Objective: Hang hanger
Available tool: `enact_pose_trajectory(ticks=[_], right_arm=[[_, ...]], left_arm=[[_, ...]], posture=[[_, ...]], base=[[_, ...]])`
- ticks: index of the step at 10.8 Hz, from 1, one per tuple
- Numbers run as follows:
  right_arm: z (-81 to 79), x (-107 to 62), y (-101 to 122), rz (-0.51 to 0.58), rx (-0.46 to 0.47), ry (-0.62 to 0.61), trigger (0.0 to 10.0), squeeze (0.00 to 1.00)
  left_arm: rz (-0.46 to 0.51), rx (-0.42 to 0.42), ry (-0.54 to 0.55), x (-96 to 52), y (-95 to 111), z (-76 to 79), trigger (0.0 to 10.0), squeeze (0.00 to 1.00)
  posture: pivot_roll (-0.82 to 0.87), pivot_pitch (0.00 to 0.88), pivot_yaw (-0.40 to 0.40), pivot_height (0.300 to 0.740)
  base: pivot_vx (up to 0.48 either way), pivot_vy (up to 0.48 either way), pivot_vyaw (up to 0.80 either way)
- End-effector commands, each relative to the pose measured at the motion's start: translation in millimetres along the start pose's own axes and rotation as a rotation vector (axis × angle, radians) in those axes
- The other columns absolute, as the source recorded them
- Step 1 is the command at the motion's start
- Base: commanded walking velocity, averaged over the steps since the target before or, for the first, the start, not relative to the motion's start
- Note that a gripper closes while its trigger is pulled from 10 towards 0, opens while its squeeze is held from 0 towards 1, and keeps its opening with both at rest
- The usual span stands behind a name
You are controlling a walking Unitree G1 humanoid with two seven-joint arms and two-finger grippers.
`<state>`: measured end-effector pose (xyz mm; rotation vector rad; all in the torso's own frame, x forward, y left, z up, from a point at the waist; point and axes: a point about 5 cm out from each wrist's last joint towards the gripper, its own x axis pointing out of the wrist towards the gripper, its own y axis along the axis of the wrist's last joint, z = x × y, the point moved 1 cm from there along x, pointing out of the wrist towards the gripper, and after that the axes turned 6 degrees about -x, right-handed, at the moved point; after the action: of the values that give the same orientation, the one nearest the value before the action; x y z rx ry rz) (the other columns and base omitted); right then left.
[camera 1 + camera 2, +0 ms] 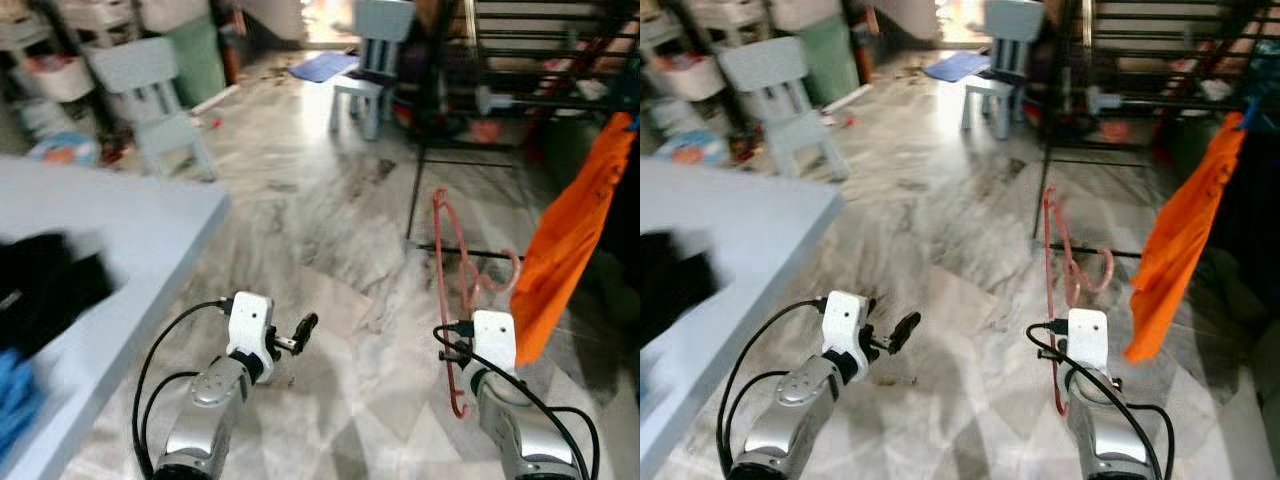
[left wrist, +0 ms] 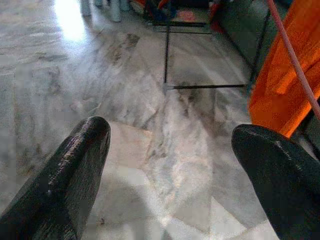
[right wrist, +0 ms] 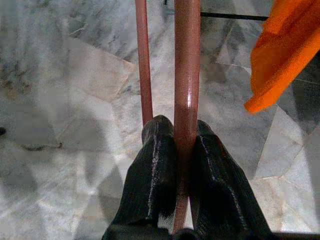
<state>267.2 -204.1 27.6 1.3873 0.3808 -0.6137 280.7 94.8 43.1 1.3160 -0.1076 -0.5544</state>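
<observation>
1. While the robot stands on the marble floor (image 1: pixel 330 230), the right tool (image 3: pixel 182 150) is closed tight on one bar of the pink hanger (image 1: pixel 452 290), both black fingers pressed against the bar with no gap; a second, thinner bar of the same hanger runs just beside the gripped one
2. Hanger, position: held above the floor ahead of the right arm, long axis running away from the tool toward the rack, slightly tilted; its curved hook end (image 1: pixel 500 272) turns out toward the orange cloth
3. Drying rack (image 1: pixel 560 60): black metal frame, standing ahead and to the robot's right, its upper rails well above and beyond the hanger's far end; the low foot bar (image 1: pixel 450 248) lies on the floor near the hanger's far end as the head views show it
4. Orange cloth (image 1: pixel 570 240): draped from the rack, hanging just to the right of the hanger, apart from the tool
5. Left tool (image 1: pixel 298 335): fingers spread wide, holding nothing, pointed at bare floor, well apart from the hanger
6. Key relation, as a judgement: the rack rails lie forward, up and to the right of the right tool, so the right arm is the nearer one and the hook must be raised and carried that way, clear of the cloth
7. Grey tabletop (image 1: pixel 130 240): to the robot's left, carrying dark and blue clothing (image 1: pixel 40 290); not involved in the move
</observation>
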Motion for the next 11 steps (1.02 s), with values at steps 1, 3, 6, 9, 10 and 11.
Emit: enact_pose_trajectory(ticks=[1, 3, 6, 9, 10, 11], right_arm=[[8.0, 0.6, 5, 0.008, -0.016, -0.017, 10.0, 0.0], [7.2, 2.7, 10, 0.017, -0.02, -0.014, 10.0, 0.0], [4.9, 4.4, 10, 0.019, -0.016, -0.014, 10.0, 0.0], [3.3, 5.4, 6, 0.016, -0.011, -0.022, 10.0, 0.0], [3.4, 6.4, 6, 0.017, -0.014, -0.022, 10.0, 0.0], [4.3, 8.0, 5, 0.014, -0.023, -0.023, 10.0, 0.0]], left_arm=[[-0.006, 0.008, -0.008, 3.9, -2, 7.2, 10.0, 0.0], [-0.024, 0.017, -0.002, 6.1, -3, 7.1, 10.0, 0.0], [-0.031, 0.006, -0.002, 9.2, -2, 5.0, 10.0, 0.0], [-0.035, 0.009, -0.012, 12.9, -3, 6.5, 10.0, 0.0], [-0.037, 0.008, -0.01, 13.7, -4, 5.6, 10.0, 0.0], [-0.035, 0.007, -0.001, 14.6, -4, 4.1, 10.0, 0.0]], posture=[[-0.1, 0.052, 0.008, 0.74], [-0.1, 0.043, 0.008, 0.74], [-0.1, 0.027, 0.015, 0.74], [-0.1, 0.0, 0.02, 0.74], [-0.1, 0.0, 0.02, 0.74], [-0.09, 0.0, 0.006, 0.74]], base=[[0.469, 0.0, 0.0], [0.399, -0.154, 0.0], [0.284, -0.384, 0.0], [0.27, -0.395, 0.0], [0.277, -0.39, 0.0], [0.277, -0.39, 0.0]])
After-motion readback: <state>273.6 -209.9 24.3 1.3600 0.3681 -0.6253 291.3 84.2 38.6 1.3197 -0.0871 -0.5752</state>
